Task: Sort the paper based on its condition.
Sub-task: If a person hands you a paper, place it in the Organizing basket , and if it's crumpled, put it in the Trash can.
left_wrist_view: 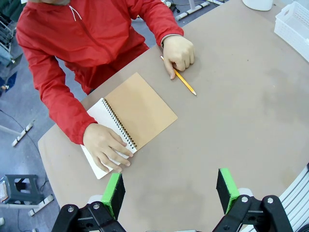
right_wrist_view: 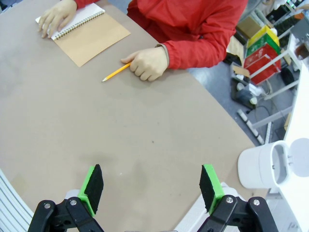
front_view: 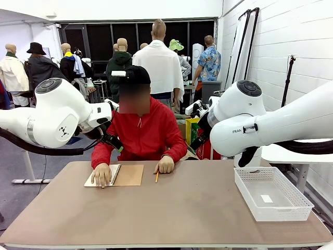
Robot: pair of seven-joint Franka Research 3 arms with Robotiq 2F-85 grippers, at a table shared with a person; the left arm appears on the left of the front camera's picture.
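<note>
Loose sheets of paper are out of view. A person in a red jacket sits at the far side of the table (front_view: 171, 213). One of their hands (front_view: 102, 173) presses on the white page of an open spiral notebook (front_view: 127, 175) with a brown cover. The other hand (front_view: 165, 165) rests by a yellow pencil (front_view: 156, 176). My left gripper (left_wrist_view: 170, 193) hangs open high above the table, near the notebook (left_wrist_view: 140, 108). My right gripper (right_wrist_view: 152, 191) is open too, above bare tabletop, well short of the pencil (right_wrist_view: 116, 72).
A white plastic mesh tray (front_view: 270, 194) stands at the right end of the table, holding just a small white label. Its corner appears in the left wrist view (left_wrist_view: 294, 21). A white bin stands at the table edge.
</note>
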